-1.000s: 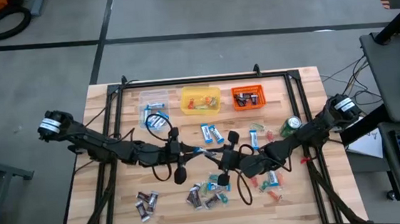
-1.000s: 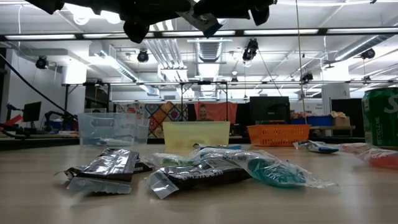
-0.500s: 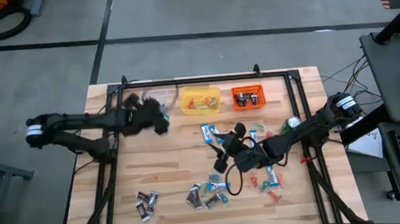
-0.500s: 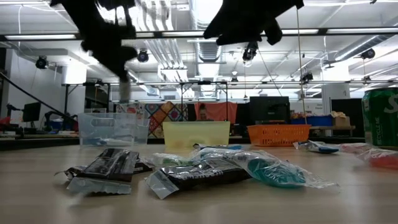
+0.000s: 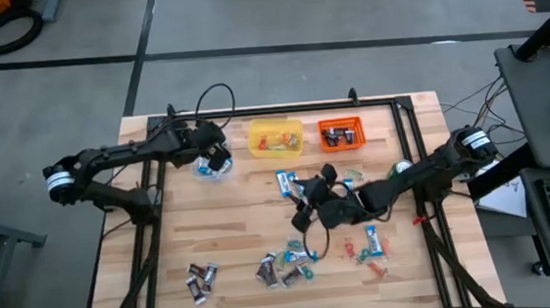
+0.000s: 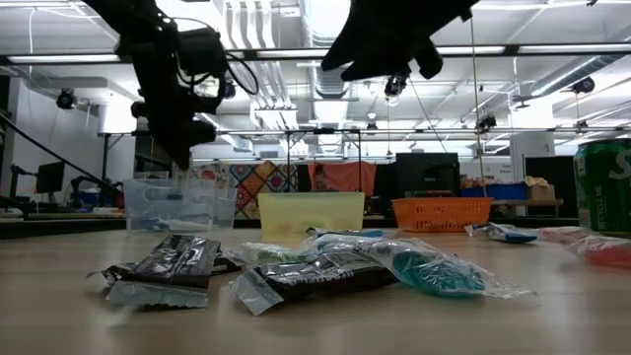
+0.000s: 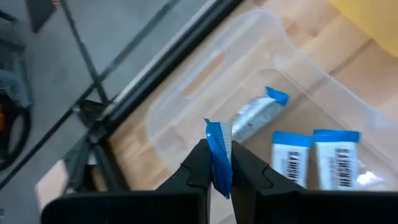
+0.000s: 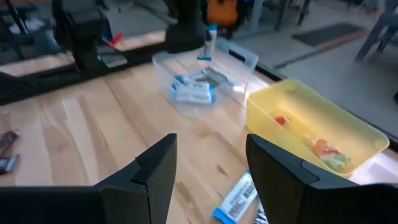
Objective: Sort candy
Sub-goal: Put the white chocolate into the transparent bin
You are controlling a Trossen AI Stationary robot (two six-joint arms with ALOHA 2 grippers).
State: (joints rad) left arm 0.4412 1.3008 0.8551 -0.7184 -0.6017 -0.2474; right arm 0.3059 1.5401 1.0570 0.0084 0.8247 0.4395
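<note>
The left gripper (image 7: 217,171) is hovering over the clear tub (image 5: 212,157) at the far left of the wooden table (image 5: 261,224), its two fingers pressed together and pinching a blue-and-white candy (image 7: 217,155) by one end, so that the wrapper is standing up between the fingertips. Three more blue-and-white candies (image 7: 311,158) are lying flat on the floor of the clear tub directly beneath it. The right gripper (image 5: 310,193) is hanging near the middle of the table, above the blue-and-white candies (image 5: 290,183) scattered just in front of the yellow tub (image 5: 276,137); its fingers (image 8: 155,168) are standing spread apart and are holding nothing. The yellow tub is sitting between the clear tub and the orange tub (image 5: 340,134) along the far edge, and is containing small red, green and orange candies (image 8: 323,149); the orange tub is holding dark brown wrappers. A mixed heap of candy (image 5: 286,266) is lying toward the near edge of the table, with a separate group of three dark brown candies (image 5: 200,278) to its left and several small pieces (image 5: 369,250) lying to its right. A green can (image 5: 399,172) is standing upright near the right arm. In the low view, the heap's dark brown wrappers (image 6: 168,266) are filling the foreground.
</note>
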